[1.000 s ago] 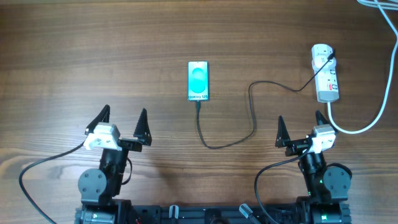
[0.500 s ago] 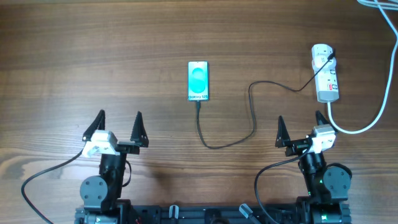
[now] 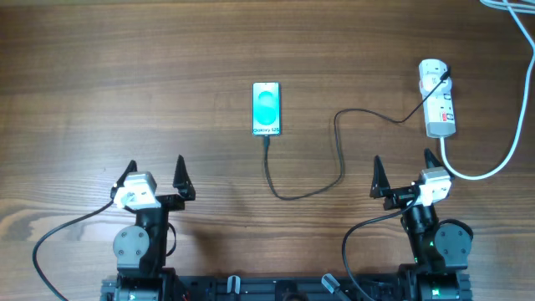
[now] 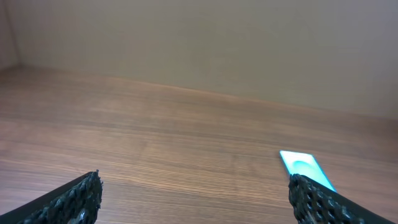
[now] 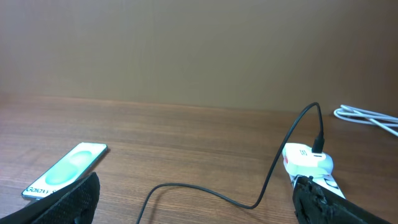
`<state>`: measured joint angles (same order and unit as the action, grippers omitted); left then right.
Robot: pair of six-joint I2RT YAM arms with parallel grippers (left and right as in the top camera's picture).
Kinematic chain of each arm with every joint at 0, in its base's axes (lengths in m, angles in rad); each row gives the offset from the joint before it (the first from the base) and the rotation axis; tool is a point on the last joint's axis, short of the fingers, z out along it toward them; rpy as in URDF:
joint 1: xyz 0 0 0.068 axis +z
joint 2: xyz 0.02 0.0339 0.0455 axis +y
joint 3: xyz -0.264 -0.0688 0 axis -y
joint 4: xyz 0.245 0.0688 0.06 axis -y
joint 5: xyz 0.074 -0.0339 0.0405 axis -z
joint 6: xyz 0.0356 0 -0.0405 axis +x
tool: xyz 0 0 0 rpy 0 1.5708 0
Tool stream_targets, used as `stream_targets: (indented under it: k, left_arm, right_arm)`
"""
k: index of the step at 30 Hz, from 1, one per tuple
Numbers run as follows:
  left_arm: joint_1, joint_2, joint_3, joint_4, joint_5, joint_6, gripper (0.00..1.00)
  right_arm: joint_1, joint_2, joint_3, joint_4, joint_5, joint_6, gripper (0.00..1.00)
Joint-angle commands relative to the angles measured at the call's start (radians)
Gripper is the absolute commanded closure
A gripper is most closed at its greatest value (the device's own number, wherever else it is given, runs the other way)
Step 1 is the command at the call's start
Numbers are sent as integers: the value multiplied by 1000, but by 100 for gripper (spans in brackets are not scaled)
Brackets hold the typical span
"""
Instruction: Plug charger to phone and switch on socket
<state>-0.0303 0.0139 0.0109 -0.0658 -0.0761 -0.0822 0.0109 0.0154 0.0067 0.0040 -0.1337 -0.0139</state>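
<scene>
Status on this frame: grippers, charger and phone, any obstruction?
Both open and empty, left gripper and right gripper, near their bases. Tip of charger at near edge of phone, other end at socket. Nothing blocking.

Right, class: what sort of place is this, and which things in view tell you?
Probably a robotics test bench: a left arm and a right arm mounted at the edge of a wooden table, with a phone, charger and socket laid out.

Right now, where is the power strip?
Overhead view: the power strip lies at the far right, just beyond the right gripper, its charger cable trailing left toward the phone.
</scene>
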Motion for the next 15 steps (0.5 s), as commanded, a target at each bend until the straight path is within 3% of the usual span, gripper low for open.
stream_targets:
  k: [1, 4, 15]
  left_arm:
    - [9, -11, -5, 3, -60, 82, 0]
    - [9, -11, -5, 2, -64, 154, 0]
    - [9, -11, -5, 2, -61, 157, 0]
  right_arm:
    - [3, -12, -2, 3, 11, -12, 0]
    - [3, -12, -2, 3, 11, -12, 0]
    - [3, -12, -2, 3, 11, -12, 0]
